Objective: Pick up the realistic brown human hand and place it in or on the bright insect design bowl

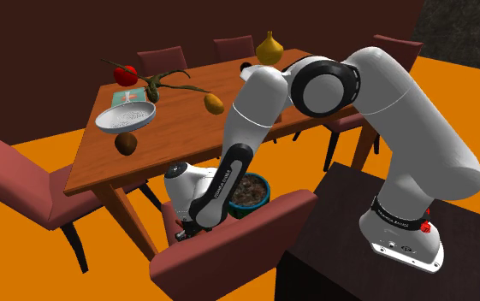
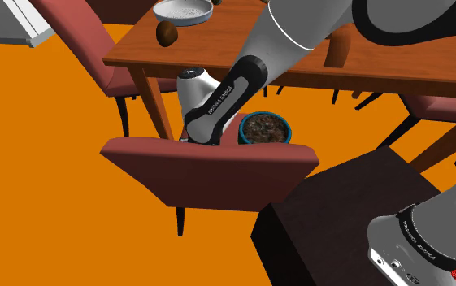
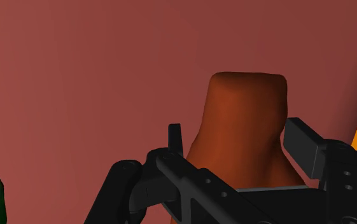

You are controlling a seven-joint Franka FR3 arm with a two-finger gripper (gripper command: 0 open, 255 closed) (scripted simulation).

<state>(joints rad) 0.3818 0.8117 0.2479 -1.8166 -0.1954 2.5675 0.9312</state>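
White lettering on the dark band of the arm's point(image 1: 255, 111) forearm seems to read "FRANKA EMIKA". A second lettered band rings the base at the lower right of the shoulder view, but it is too small to read.

The white arm rises from its stand, bends over at the upper right of the shoulder view, and plunges steeply down to the lower middle. There its wrist dips behind the backrest of a dusty red chair point(image 1: 229, 244) pulled up to the wooden surface point(image 1: 178, 154).

In the wrist view, the claw point(image 3: 237, 137) points down at the chair's seat point(image 3: 75, 76). The brown hand point(image 3: 244, 121) lies on that seat, directly between the two black fingers. The fingers are wide open around it, one on each side, and do not yet clasp it.

A teal-rimmed bowl point(image 2: 245, 130) with a dark mottled inside sits on the same seat, just beside the wrist, right of centre in the second exterior view.
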